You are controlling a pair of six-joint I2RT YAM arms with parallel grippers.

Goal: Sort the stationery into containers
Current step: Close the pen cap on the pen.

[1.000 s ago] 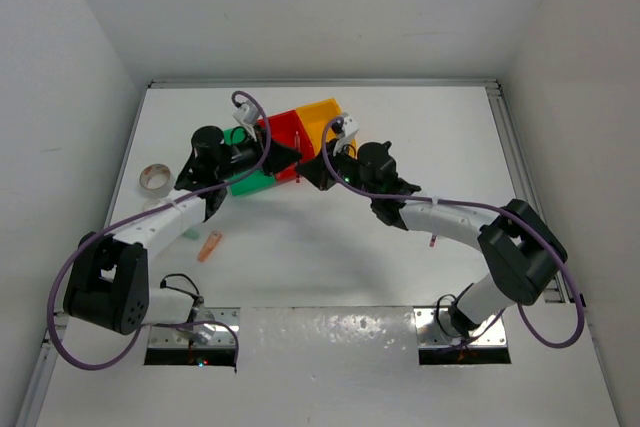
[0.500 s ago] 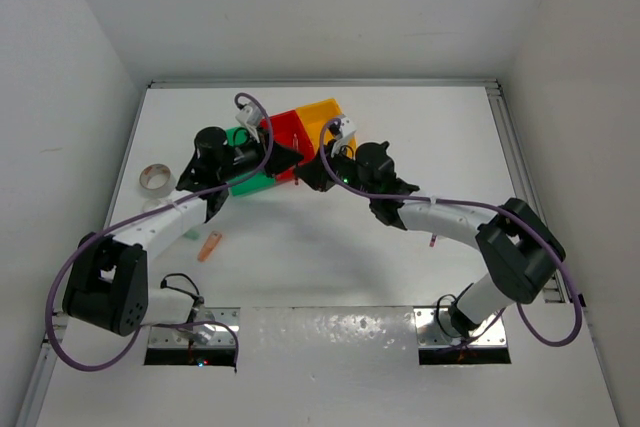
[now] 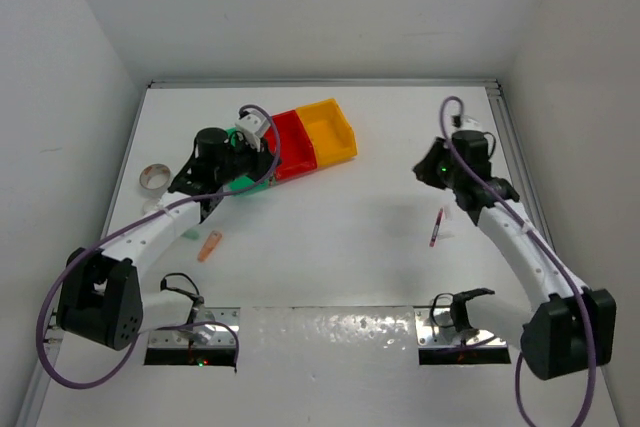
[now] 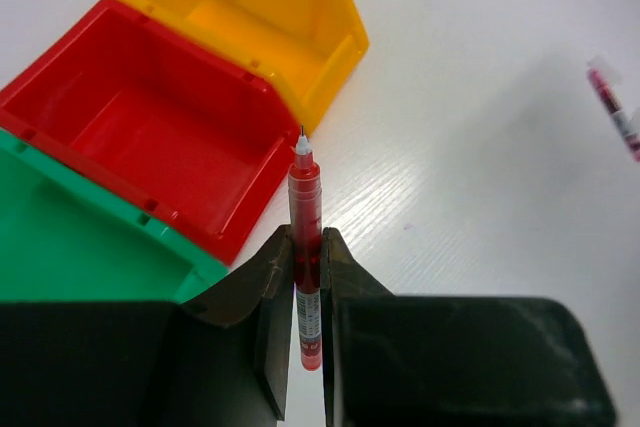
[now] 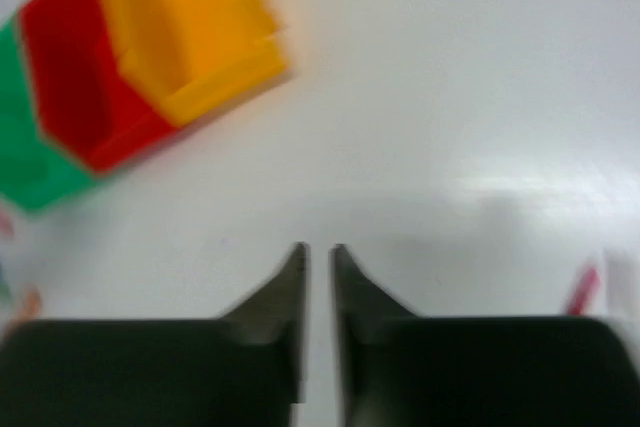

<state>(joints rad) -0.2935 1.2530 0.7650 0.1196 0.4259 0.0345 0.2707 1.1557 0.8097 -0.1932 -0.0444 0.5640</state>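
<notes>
Left tool (image 4: 305, 247) is pinching a red pen (image 4: 303, 182) by its barrel, tip poking out just beside the corner where the red bin (image 4: 150, 117) meets the yellow bin (image 4: 250, 7). So the drop-off is on, and my call is the pen must get over a bin mouth before release. Right tool (image 5: 317, 259) hangs well apart, fingers nearly pressed together on nothing. Counting down: one desk (image 4: 480, 197), three joined bins including the green bin (image 4: 70, 247), one tape roll (image 3: 153, 179), two pens, the second pen (image 3: 436, 227) lying loose, one orange stick (image 3: 209, 245).
</notes>
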